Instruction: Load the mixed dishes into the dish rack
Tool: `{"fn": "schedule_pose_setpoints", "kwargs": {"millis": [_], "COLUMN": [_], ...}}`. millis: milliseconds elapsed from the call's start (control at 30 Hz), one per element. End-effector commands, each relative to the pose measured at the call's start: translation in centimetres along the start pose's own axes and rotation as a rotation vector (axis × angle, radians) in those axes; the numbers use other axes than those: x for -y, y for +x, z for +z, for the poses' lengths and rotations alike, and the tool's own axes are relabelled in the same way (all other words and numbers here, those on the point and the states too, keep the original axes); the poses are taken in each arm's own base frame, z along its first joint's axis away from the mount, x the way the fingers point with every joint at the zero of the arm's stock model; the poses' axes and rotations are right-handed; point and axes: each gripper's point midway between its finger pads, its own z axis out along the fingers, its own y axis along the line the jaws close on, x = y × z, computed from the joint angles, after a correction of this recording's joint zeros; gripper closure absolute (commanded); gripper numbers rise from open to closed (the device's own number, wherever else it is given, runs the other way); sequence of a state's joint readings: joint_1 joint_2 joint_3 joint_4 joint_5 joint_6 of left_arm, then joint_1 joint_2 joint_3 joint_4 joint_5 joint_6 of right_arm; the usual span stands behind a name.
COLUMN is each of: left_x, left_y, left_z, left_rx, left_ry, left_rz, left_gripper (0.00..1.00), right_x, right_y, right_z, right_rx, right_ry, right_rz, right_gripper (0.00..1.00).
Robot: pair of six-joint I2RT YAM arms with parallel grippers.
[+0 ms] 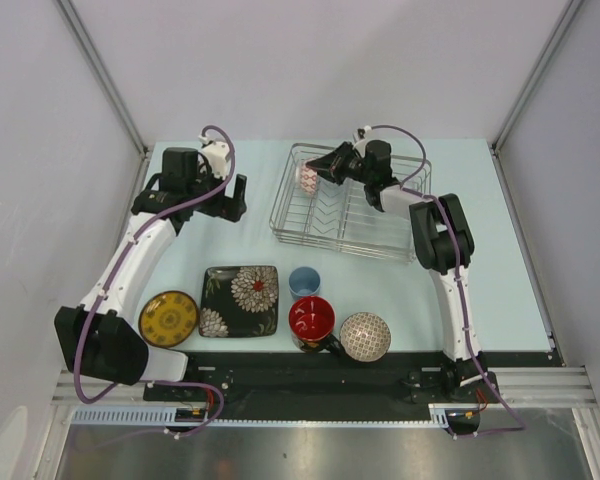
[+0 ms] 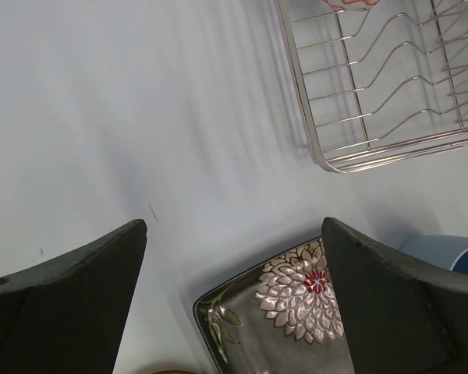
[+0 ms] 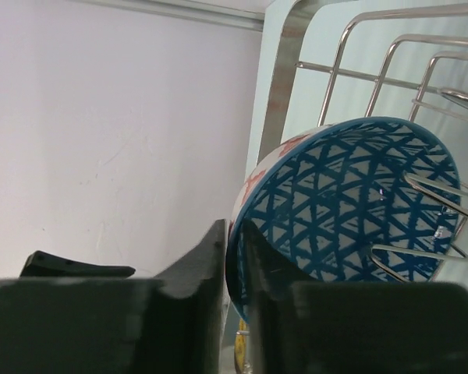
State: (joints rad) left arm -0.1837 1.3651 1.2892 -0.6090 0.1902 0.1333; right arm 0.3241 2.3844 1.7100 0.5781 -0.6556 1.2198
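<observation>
Dark fingers (image 3: 210,273) of the right gripper (image 3: 232,234) fill the bottom of the right wrist view, drawn nearly together with only a thin gap, and the rim of the blue patterned bowl (image 3: 343,202) sits pinched in that gap, one finger inside and one outside. That bowl stands on edge in the dish rack (image 3: 285,70), its blue triangle-patterned inside facing the wire prongs that cross in front of it. From above, the bowl (image 1: 307,178) is at the rack's (image 1: 330,243) far left corner, with the right gripper (image 1: 318,170) on it. Well to the left, the left gripper (image 1: 235,197) hangs over the bare table (image 1: 500,250), its fingers (image 2: 86,288) spread wide with nothing between them. Along the near edge lie the small round yellow patterned plate (image 1: 168,318), the black square floral plate (image 1: 240,301), the light-blue cup (image 1: 304,282), the black mug with red inside (image 1: 311,320) and the beige-pink patterned bowl (image 1: 365,336), all outside the rack
</observation>
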Motion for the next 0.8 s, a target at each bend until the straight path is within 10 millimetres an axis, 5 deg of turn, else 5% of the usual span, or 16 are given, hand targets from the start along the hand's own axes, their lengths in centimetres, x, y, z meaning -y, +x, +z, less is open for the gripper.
{"fn": "schedule_pose_setpoints", "kwargs": {"millis": [0, 133, 200, 233, 467, 633, 667, 700, 733, 767], "left_x": [0.1, 0.2, 0.3, 0.3, 0.7, 0.8, 0.8, 0.7, 0.7, 0.8], "left_y": [-0.6, -0.4, -0.3, -0.3, 0.2, 0.7, 0.6, 0.5, 0.4, 0.3], "left_z": [-0.9, -0.9, -1.0, -1.0, -0.8, -0.8, -0.9, -0.9, -1.0, -1.0], "left_rx": [0.038, 0.037, 0.036, 0.039, 0.031, 0.026, 0.029, 0.033, 0.036, 0.041], "left_ry": [0.009, 0.014, 0.016, 0.017, 0.035, 0.036, 0.035, 0.033, 0.032, 0.037], "left_rz": [0.016, 0.015, 0.018, 0.014, 0.003, 0.0, -0.001, -0.001, -0.002, 0.0], "left_gripper": [0.0, 0.0, 0.0, 0.0, 0.0, 0.0, 0.0, 0.0, 0.0, 0.0], "right_x": [0.0, 0.0, -0.5, -0.6, -4.6, -9.3, -9.7, -7.8, -10.1, -9.5], "right_y": [-0.9, -0.8, -0.8, -0.7, -0.4, 1.4, 1.4, 2.8, 3.0, 3.0], "right_z": [0.5, 0.9, 1.1, 1.1, -0.6, -5.0, -5.7, -7.1, -9.1, -9.6], "right_rx": [0.015, 0.005, 0.001, -0.002, -0.007, -0.028, -0.01, -0.054, -0.044, 0.028], "right_ry": [-0.024, -0.033, -0.035, -0.034, -0.069, -0.018, 0.035, 0.187, 0.229, 0.388], "right_rz": [-0.046, -0.044, -0.059, -0.059, -0.12, -0.249, -0.284, -0.253, -0.441, -0.531], "right_gripper": [0.73, 0.19, 0.14, 0.0, 0.0, 0.0, 0.0, 0.0, 0.0, 0.0]}}
